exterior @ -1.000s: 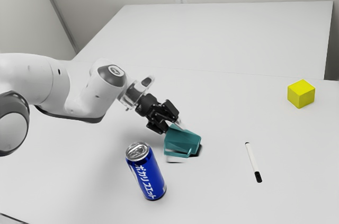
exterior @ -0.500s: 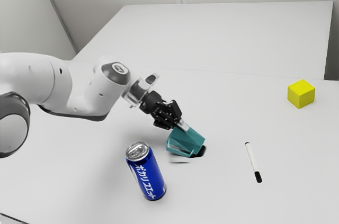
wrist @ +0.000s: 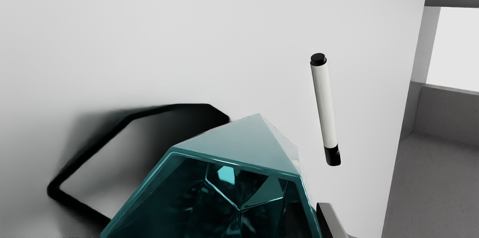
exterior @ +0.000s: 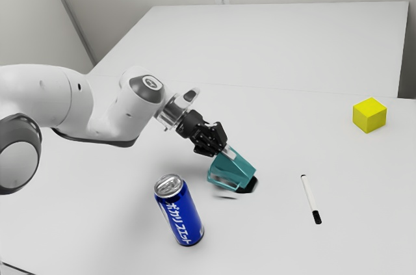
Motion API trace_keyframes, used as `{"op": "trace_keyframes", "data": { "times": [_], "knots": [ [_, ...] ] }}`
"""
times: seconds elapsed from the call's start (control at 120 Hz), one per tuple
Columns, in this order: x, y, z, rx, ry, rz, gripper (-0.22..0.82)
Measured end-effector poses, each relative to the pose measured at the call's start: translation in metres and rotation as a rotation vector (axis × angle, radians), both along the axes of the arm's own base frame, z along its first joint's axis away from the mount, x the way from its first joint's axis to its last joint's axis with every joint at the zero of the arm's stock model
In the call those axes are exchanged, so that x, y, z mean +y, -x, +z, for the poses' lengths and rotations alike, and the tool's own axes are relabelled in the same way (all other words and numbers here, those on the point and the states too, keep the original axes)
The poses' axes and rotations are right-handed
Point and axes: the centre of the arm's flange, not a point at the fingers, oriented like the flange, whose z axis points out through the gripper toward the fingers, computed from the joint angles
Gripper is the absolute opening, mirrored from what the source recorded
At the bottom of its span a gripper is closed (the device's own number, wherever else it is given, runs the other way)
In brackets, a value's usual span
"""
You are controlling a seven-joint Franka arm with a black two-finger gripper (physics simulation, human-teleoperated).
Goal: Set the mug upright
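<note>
White table (exterior: 260, 242) | blue can (exterior: 182, 216), upright | white marker (exterior: 310, 196), lying flat | yellow cube (exterior: 370, 116)

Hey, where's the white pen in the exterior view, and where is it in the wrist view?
Exterior view: the white pen lies on the table, toward the exterior view's right from the mug.
Wrist view: the white pen lies beside the mug, apart from it.
Shared landmark: the teal mug.
</note>
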Motion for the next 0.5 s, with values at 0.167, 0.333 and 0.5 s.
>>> {"op": "trace_keyframes", "data": {
  "times": [0.167,0.333,0.5],
  "knots": [
    [-0.001,-0.001,0.011,-0.018,-0.006,-0.007,-0.17],
    [0.006,0.0,0.051,-0.111,-0.077,-0.049,-0.17],
    [0.026,0.005,0.104,-0.258,-0.287,-0.168,-0.18]
  ]
}}
